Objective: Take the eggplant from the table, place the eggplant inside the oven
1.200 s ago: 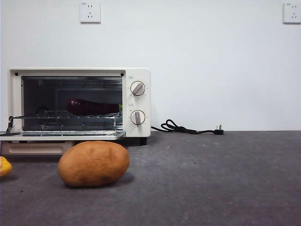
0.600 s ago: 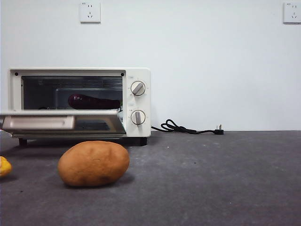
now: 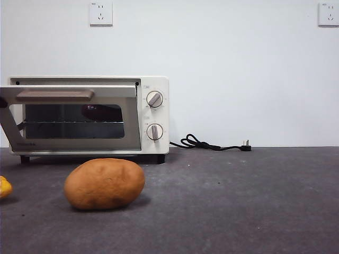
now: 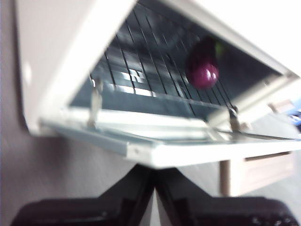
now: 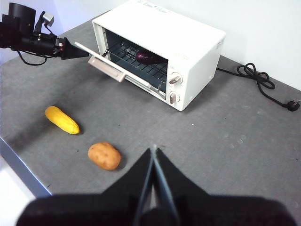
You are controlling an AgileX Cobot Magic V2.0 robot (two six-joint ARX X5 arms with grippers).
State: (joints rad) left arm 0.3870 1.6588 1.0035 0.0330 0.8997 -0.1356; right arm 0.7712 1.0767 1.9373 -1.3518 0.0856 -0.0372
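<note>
Right wrist view: eggplant on oven rack; left gripper, jaws together, pushes door at 9 o'clock; right gripper closed, idle.

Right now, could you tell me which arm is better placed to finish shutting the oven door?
Left. Its gripper is at the half-raised door, with the eggplant already on the rack inside the oven. The right gripper hangs far back over the table, away from the door.
</note>
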